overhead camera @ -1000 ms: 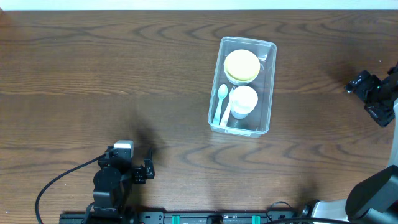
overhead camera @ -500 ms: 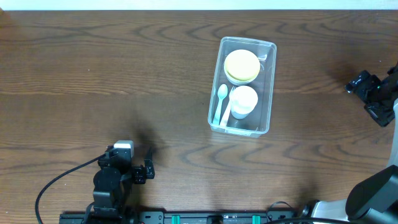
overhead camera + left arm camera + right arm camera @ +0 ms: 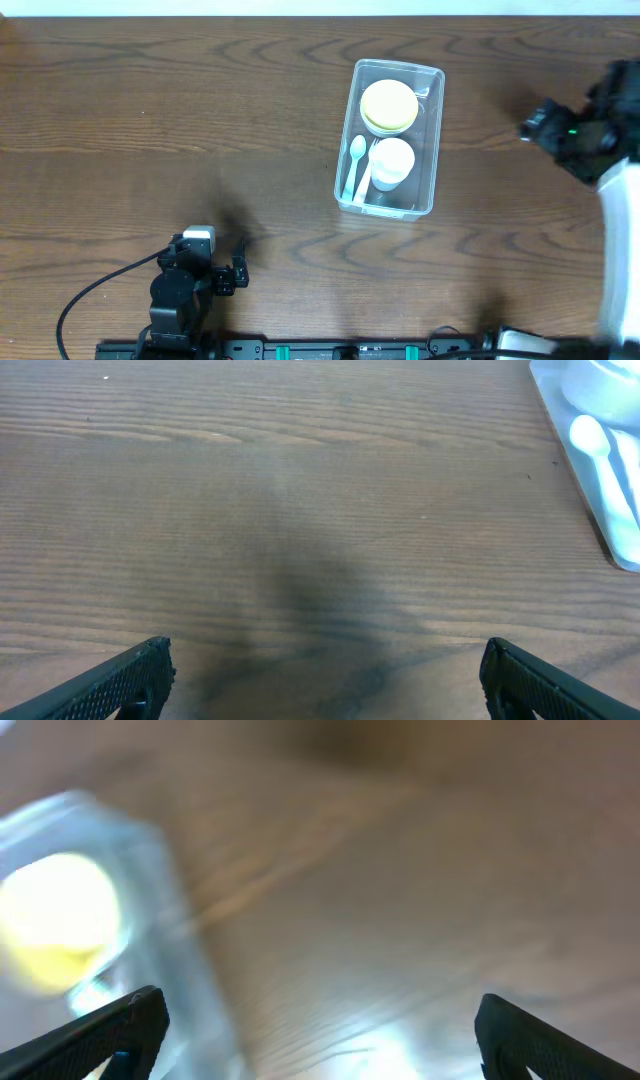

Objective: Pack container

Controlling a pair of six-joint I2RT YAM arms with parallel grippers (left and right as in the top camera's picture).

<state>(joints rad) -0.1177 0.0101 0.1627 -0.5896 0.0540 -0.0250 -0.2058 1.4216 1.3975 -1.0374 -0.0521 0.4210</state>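
- The container (image 3: 431, 150), a clear tub, sits on the bench (image 3: 150, 120) right of centre in the overhead frame, its long side running up and down the picture.
- Inside it are a yellow bowl (image 3: 389, 106) at the upper end, a white cup (image 3: 391, 162) below that, and a pale spoon (image 3: 356, 165) along the left wall, just beside the cup.
- The left claw (image 3: 325, 680) is at the lower left of the overhead frame, well apart from the tub. Its fingers are spread wide and hold nothing.
- The right claw (image 3: 320, 1030) hangs at the right edge of the overhead frame, near the tub but not touching it. It is also spread and empty, though its wrist view is blurred.
- Packing looks almost finished, since no loose pieces lie on the bench in view.
- Any next move probably falls to the right claw, which would have to come in toward the tub's right wall without knocking it. What remains to add, if anything, cannot be told.
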